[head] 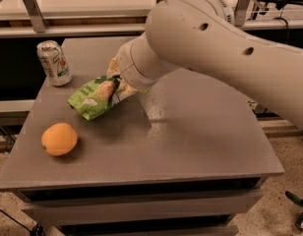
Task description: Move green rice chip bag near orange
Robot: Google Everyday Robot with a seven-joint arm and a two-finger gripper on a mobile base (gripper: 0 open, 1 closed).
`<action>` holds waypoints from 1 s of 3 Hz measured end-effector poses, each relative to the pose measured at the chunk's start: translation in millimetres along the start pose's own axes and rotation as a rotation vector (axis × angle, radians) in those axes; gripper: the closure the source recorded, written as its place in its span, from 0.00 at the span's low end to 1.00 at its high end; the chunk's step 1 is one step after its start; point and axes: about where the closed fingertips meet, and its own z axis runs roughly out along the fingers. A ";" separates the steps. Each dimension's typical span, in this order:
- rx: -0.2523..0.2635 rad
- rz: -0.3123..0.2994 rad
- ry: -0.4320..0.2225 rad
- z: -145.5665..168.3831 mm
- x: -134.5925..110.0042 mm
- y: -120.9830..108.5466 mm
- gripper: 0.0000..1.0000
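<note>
The green rice chip bag [94, 98] is a crinkled lime-green bag with tan chip pictures. It hangs tilted just above the grey table, left of centre. My gripper [117, 85] is shut on the bag's right end, under my big white arm [215, 48], which hides most of the gripper. The orange [59, 138] rests on the table near the front left, below and left of the bag, apart from it.
A pale green-and-silver soda can [53, 63] stands upright at the table's back left, close to the bag. The grey table [200, 141] has its front edge near the orange. A counter and metal rails run behind the table.
</note>
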 end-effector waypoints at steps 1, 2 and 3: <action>0.002 -0.004 -0.011 -2.4 -10.3 3.0 1.00; 0.004 -0.007 -0.010 -3.8 -11.8 1.8 0.82; 0.006 -0.011 -0.009 -5.1 -13.6 0.7 0.59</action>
